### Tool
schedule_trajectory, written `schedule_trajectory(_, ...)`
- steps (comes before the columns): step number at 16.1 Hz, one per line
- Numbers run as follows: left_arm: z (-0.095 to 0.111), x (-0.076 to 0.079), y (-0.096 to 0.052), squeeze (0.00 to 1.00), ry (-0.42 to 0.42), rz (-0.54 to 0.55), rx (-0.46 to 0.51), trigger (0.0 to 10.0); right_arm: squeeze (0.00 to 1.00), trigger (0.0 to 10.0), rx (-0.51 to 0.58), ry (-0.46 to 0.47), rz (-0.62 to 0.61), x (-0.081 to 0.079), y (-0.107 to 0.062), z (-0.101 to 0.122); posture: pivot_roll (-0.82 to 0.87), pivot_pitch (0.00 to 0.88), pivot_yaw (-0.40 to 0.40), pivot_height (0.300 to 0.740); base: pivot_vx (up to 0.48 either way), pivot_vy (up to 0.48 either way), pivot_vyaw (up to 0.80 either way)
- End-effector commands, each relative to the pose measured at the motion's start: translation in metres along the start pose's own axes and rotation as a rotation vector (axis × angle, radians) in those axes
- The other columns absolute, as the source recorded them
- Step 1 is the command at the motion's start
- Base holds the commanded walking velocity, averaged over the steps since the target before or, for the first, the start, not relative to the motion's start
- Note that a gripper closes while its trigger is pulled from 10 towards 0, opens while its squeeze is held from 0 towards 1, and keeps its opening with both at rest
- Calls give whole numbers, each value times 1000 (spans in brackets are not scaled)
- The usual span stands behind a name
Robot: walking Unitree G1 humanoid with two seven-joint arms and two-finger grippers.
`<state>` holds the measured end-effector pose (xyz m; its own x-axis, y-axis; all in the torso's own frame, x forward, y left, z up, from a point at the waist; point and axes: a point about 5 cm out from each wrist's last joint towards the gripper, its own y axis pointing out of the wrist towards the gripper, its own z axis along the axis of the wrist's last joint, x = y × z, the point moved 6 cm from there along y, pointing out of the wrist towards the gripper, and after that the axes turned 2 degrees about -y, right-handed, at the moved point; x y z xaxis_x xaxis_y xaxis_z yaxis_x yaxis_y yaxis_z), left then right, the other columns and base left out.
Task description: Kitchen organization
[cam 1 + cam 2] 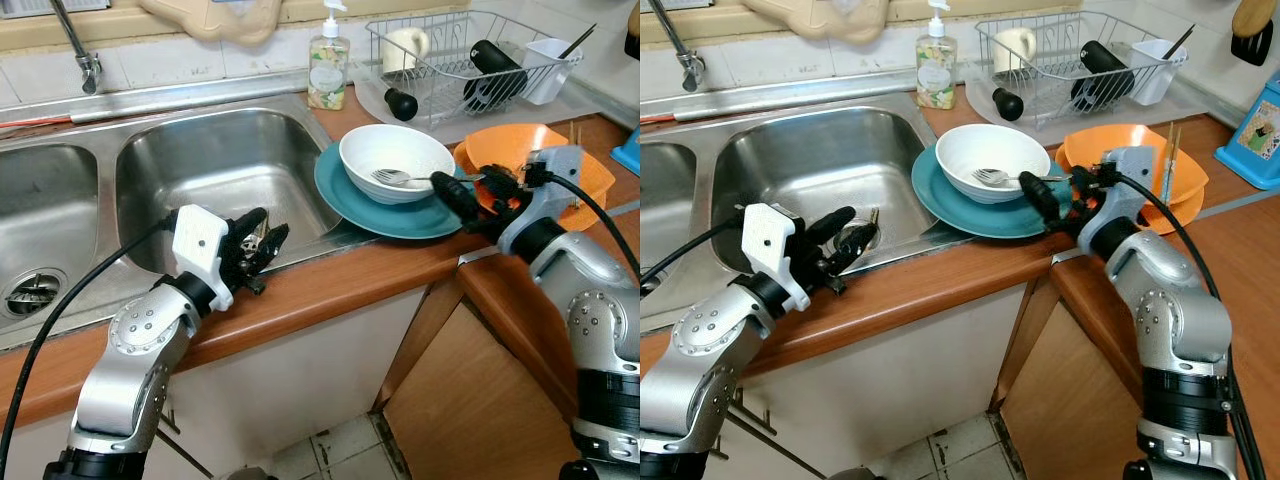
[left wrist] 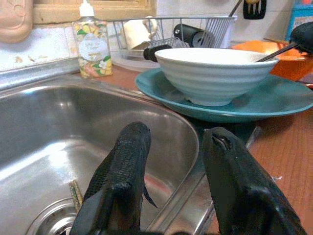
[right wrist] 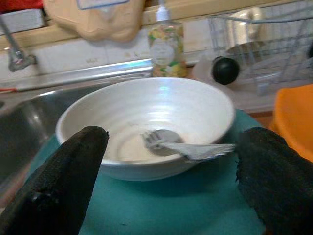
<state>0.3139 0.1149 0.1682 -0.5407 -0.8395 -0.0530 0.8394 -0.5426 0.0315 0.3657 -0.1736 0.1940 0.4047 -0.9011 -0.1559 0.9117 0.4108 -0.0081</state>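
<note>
A white bowl (image 1: 396, 160) sits on a teal plate (image 1: 345, 195) on the counter just right of the sink (image 1: 225, 165). A metal fork (image 3: 183, 145) lies in the bowl, its handle over the rim towards my right gripper (image 1: 476, 190). That gripper is open and close to the plate's right side, its fingers (image 3: 73, 166) spread wide on either side of the fork's handle and touching nothing. My left gripper (image 1: 255, 243) is open at the sink's front rim, its fingers (image 2: 124, 166) pointing over the basin towards the plate, with nothing between them.
An orange dish (image 1: 525, 150) with chopsticks lies right of the plate. A wire dish rack (image 1: 465, 55) with a mug and cups stands at the back, a soap bottle (image 1: 328, 68) beside it. The tap (image 1: 85, 60) is back left. A blue box (image 1: 1255, 125) is far right.
</note>
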Motion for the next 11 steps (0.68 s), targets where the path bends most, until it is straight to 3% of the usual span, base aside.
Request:
schedule_trajectory(1,1,5,1,0,1,-23,-6,10000,0,10000,-17,4,52,-11,0,-4,-5,0,7,740,0,0,0)
schedule_trajectory(5,5,7,4,0,-1,-22,6,10000,0,10000,56,42,128,-24,0,14,-5,0,6,740,0,0,0)
schedule_trajectory(9,5,13,8,0,-5,-39,12,10000,0,10000,123,20,241,-43,-9,28,-6,0,7,740,0,0,0)
schedule_trajectory(11,4,16,7,0,-6,-45,9,10000,0,10000,132,31,226,-38,-15,30,-7,0,11,740,0,0,0)
